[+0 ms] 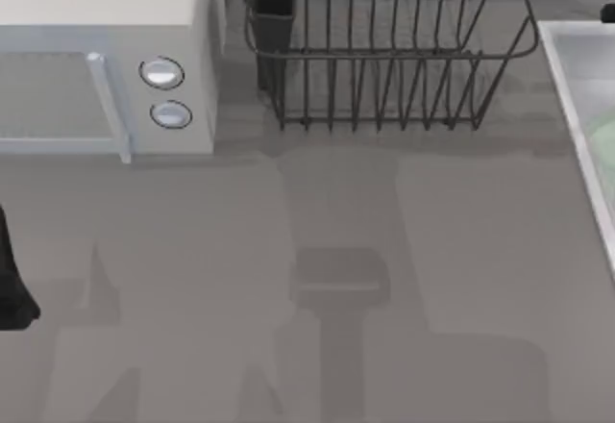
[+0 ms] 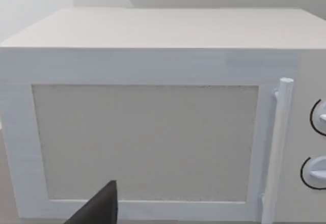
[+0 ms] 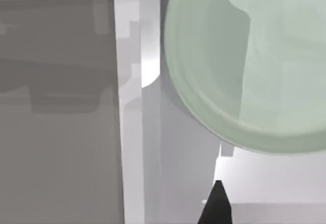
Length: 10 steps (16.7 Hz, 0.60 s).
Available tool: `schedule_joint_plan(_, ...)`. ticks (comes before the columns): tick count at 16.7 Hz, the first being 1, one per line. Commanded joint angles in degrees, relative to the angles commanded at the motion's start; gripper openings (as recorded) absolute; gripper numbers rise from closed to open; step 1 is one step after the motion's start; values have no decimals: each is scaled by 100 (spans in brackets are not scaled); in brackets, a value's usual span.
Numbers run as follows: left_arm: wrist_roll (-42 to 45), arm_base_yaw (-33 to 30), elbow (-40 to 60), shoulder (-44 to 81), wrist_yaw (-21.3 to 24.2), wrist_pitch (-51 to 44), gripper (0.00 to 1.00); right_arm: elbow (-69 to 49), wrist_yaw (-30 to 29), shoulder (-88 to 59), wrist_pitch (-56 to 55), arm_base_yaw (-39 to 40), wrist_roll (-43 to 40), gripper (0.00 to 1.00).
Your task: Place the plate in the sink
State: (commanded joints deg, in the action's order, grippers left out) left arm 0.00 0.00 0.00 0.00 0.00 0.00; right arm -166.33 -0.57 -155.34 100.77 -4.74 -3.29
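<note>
The plate (image 3: 244,66) already lies inside the sink (image 3: 131,132) at the surface's right edge, a mint sliver in the top view. I judge it stiff, glossy, slippery and breakable, best pinched by its raised rim. My right tool (image 3: 216,203) hovers above it; a single dark tip shows, so I cannot tell its spread. The left tool (image 2: 99,208) faces the microwave (image 2: 153,132), likewise unclear. Much of the sink is cut off.

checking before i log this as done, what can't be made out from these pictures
- Plate: cut off by the right wrist view's edges; in the top view a green sliver at the right edge.
- Sink: mostly beyond the top view's right edge.
- Left gripper, right gripper: one dark tip each, fingers unreadable.
</note>
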Motion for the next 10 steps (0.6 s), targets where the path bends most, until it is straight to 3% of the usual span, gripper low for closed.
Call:
schedule_joint_plan(4, 0, 0, 0, 0, 0, 0, 100, 0, 0, 0, 0, 0, 0, 98)
schedule_joint_plan(10, 0, 0, 0, 0, 0, 0, 100, 0, 0, 0, 0, 0, 0, 100)
